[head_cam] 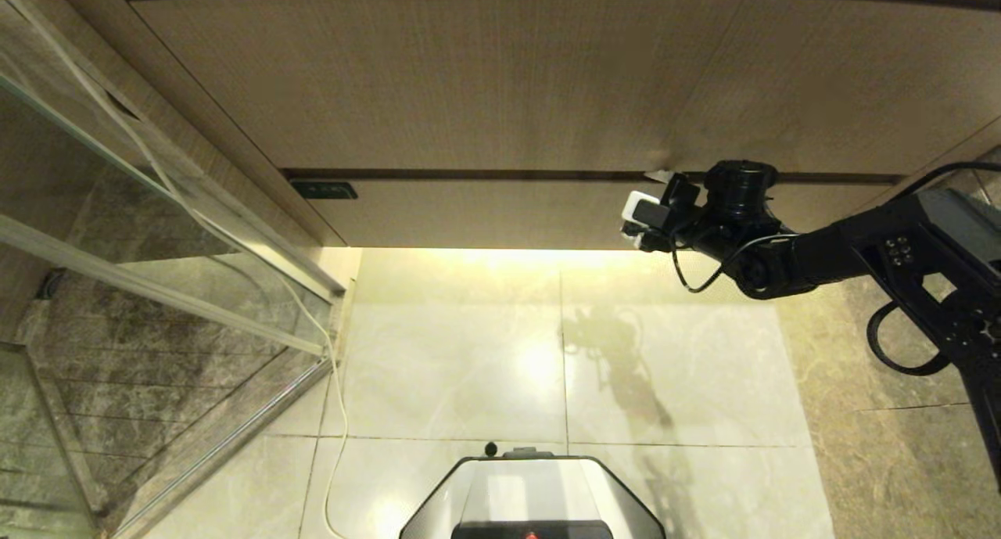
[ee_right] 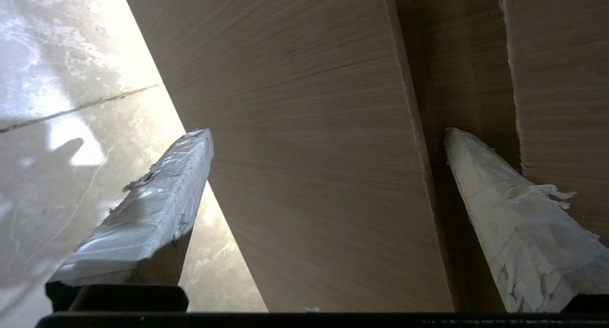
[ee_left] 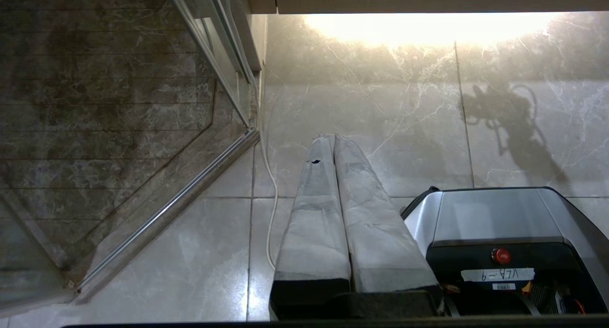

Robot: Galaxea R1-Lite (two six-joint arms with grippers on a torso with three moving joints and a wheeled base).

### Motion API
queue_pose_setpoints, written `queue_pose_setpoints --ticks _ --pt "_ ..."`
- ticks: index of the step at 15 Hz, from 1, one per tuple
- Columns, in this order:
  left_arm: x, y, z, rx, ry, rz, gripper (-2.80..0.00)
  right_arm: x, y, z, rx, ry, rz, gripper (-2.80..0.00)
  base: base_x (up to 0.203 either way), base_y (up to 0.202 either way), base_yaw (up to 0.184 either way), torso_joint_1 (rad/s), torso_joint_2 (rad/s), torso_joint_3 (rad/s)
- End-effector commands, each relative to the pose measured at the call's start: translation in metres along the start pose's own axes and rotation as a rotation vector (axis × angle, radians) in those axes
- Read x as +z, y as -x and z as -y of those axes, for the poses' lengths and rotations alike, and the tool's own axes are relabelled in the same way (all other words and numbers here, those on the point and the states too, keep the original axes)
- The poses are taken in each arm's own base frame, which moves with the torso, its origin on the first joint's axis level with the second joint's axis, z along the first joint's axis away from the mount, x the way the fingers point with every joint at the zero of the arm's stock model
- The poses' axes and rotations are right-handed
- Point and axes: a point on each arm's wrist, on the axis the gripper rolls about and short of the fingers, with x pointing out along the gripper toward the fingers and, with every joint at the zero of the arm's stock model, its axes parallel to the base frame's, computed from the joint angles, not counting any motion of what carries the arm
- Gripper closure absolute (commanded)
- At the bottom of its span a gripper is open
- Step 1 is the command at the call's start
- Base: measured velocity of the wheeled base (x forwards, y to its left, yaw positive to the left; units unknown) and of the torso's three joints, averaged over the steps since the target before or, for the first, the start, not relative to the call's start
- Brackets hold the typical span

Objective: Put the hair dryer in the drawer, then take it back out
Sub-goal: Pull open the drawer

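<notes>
Drawer [head_cam: 485, 214] shut, flat light wood front, at 12 o'clock. My right gripper [ee_right: 328, 133] spread wide, straddling its top edge, holding nothing. Left gripper [ee_left: 333, 142] closed, seen only by left wrist.

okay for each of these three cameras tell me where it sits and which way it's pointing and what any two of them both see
Head view: high on the robot, looking down at the closed drawer front and floor tiles; shows the right gripper at the drawer's top edge and the robot's base.
Left wrist view: hanging low, facing the floor; shows the left gripper, shut, beside the base.
Right wrist view: behind open fingers straddling the drawer front's top edge.
Shared: head and left wrist both see the base, shower glass and white cable.
</notes>
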Motion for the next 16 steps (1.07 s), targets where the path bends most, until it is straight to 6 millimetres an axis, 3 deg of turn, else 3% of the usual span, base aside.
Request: queue_pose_setpoints --ticks 1,5,8,16 --pt "0.000 0.000 0.000 -0.001 0.000 -0.001 0.00 -0.002 -0.003 -0.004 -0.005 0.007 0.000 -2.80 0.000 0.000 0.000 0.000 0.00 0.000" --pt "0.000 0.000 0.000 -0.001 0.000 -0.002 0.00 -0.006 -0.005 -0.010 0.019 0.009 -0.010 -2.80 0.000 0.000 0.000 0.000 0.00 0.000" --pt "0.000 0.000 0.000 -0.001 0.000 0.000 0.00 -0.010 0.000 -0.018 0.142 -0.016 -0.073 -2.80 0.000 0.000 0.000 0.000 0.00 0.000" --pt "0.000 0.000 0.000 -0.001 0.000 -0.001 0.00 -0.009 0.016 -0.017 0.230 -0.067 -0.234 -2.80 0.000 0.000 0.000 0.000 0.00 0.000"
